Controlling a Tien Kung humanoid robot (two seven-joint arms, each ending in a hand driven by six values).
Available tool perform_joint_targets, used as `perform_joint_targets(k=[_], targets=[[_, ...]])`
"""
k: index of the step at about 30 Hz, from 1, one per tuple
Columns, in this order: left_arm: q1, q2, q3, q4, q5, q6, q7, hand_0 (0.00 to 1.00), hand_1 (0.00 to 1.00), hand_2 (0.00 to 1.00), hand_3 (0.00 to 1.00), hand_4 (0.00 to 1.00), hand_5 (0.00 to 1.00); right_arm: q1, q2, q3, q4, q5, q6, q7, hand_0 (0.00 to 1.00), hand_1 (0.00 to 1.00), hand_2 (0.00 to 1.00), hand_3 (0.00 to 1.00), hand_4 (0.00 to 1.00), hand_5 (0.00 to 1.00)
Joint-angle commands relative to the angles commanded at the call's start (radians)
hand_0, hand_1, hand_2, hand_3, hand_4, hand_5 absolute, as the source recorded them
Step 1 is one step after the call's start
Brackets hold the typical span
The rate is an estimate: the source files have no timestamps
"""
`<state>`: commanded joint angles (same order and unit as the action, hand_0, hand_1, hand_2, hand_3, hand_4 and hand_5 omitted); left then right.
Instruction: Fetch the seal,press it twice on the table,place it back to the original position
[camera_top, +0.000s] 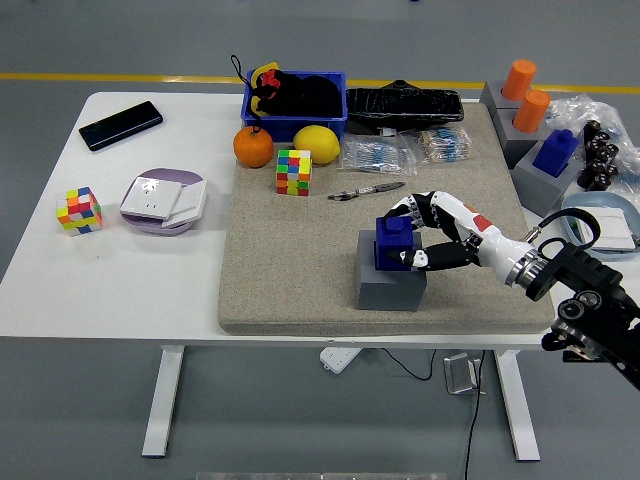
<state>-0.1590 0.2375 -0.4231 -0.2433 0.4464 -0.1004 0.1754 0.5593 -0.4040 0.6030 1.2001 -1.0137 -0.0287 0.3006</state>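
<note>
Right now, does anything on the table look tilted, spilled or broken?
Nothing stands out. The blue block-shaped seal sits upright on its grey square base, with the right hand closed around it. The orange and lemon lie intact.
</note>
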Motion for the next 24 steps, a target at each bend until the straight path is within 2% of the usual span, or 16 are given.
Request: perform_joint_targets(k=[1, 6, 7, 12, 13, 24], targets=[[0.000, 0.000, 0.000, 0.000, 0.000, 0.000, 0.000, 0.749, 0.697, 0.686, 0.753, 0.692, 0.294, 0.000, 0.000, 0.000, 0.001, 0.000, 0.000, 0.000, 0.614, 0.525, 0.539, 0.619, 0.806, 0.002], [0.001, -0.001, 0.001, 0.000, -0.001, 0.000, 0.000, 0.749, 0.697, 0.686, 0.753, 0.692, 0.294, -0.001, 0.000, -0.001, 0.001, 0.001, 0.004, 0.001, 0.614, 0.525, 0.539, 0.619, 0.806, 0.002], [0.001, -0.001, 0.001, 0.000, -0.001, 0.000, 0.000, 0.749, 0.697, 0.686, 0.753, 0.692, 0.296, 0.000, 0.000, -0.001, 0.001, 0.001, 0.004, 0.000, 0.660, 0.640, 0.633, 0.702, 0.904, 0.002], [-0.001, -0.001, 0.002, 0.000, -0.001, 0.000, 0.000, 0.749, 0.697, 0.686, 0.753, 0.692, 0.296, 0.001, -0.001, -0.001, 0.001, 0.002, 0.008, -0.001, 0.660, 0.640, 0.633, 0.702, 0.904, 0.002], [-0.001, -0.001, 0.003, 0.000, -0.002, 0.000, 0.000, 0.749, 0.697, 0.686, 0.753, 0.691, 0.294, 0.001, -0.001, -0.001, 0.001, 0.002, 0.010, -0.002, 0.693, 0.689, 0.689, 0.742, 0.938, 0.002], [-0.001, -0.001, 0.002, 0.000, -0.001, -0.001, 0.000, 0.749, 0.697, 0.686, 0.752, 0.692, 0.294, 0.002, 0.000, 0.000, 0.002, -0.002, 0.016, -0.005, 0.717, 0.726, 0.726, 0.768, 0.972, 0.002]])
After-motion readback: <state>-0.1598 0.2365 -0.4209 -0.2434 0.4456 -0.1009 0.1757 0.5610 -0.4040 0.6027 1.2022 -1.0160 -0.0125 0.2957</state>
